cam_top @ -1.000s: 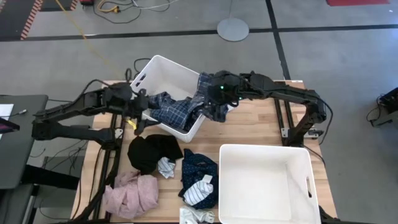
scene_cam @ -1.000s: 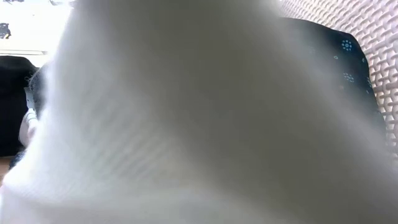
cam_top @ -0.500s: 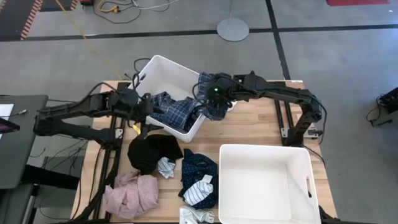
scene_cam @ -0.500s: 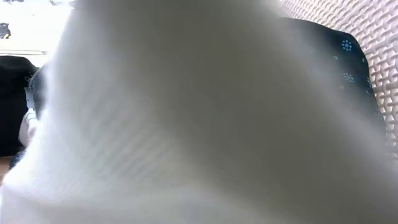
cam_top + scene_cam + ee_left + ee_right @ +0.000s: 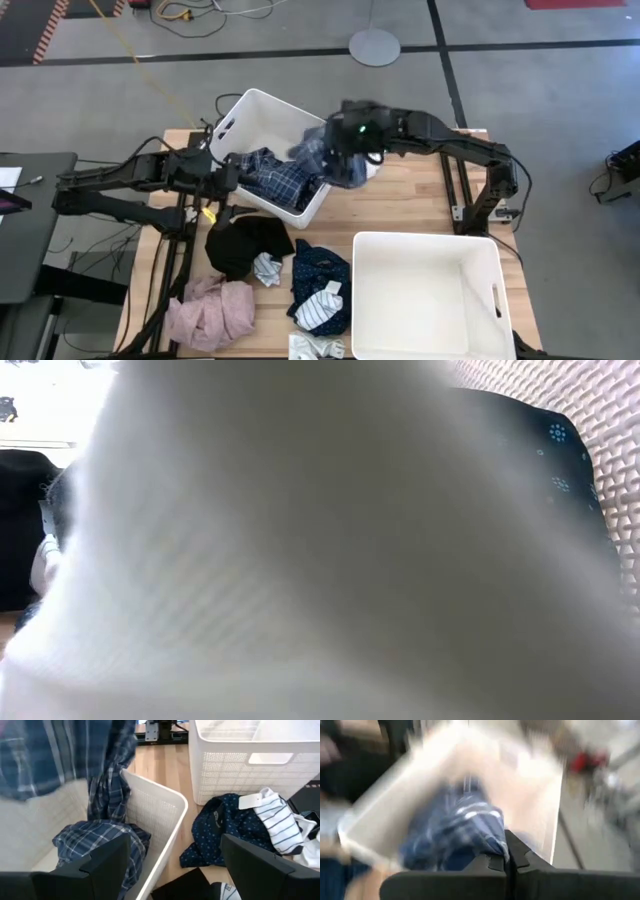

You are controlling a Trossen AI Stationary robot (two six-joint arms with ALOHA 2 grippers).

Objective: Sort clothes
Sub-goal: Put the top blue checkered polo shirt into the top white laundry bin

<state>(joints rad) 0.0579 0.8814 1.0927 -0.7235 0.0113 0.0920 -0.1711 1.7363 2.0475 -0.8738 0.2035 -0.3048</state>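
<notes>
The blue plaid shirt [image 5: 272,176] lies partly inside the tilted white bin [image 5: 258,112] at the table's far left. One part of it is raised over the bin's right rim, where my right gripper [image 5: 332,150] is shut on it. My left gripper [image 5: 224,180] stands open beside the bin's left wall, with nothing between its fingers [image 5: 105,865]. On the near table lie a black garment [image 5: 245,245], a pink garment [image 5: 210,312], a navy dotted garment [image 5: 318,268], a striped sock [image 5: 322,305] and a small pale sock [image 5: 267,268]. My right gripper pinches a bunched part of the plaid shirt [image 5: 487,842] between its two shut fingers, reaching in from the table's right and slanting downward. That part is lifted clear and hangs from the fingers [image 5: 517,860]. The rest of the shirt [image 5: 97,842] still lies in the bin.
A second white bin [image 5: 425,295] stands upright at the near right. Bare wood [image 5: 410,200] lies between the two bins. A white cloth [image 5: 300,560] right in front of the low camera blocks almost all of that view; only a bit of navy dotted fabric [image 5: 545,440], a woven white bin wall and some dark fabric show at its edges.
My right gripper has shut on the plaid shirt at the bin's right rim and risen. It has drawn that part of the shirt up off the rim, while the rest has stayed in the bin.
</notes>
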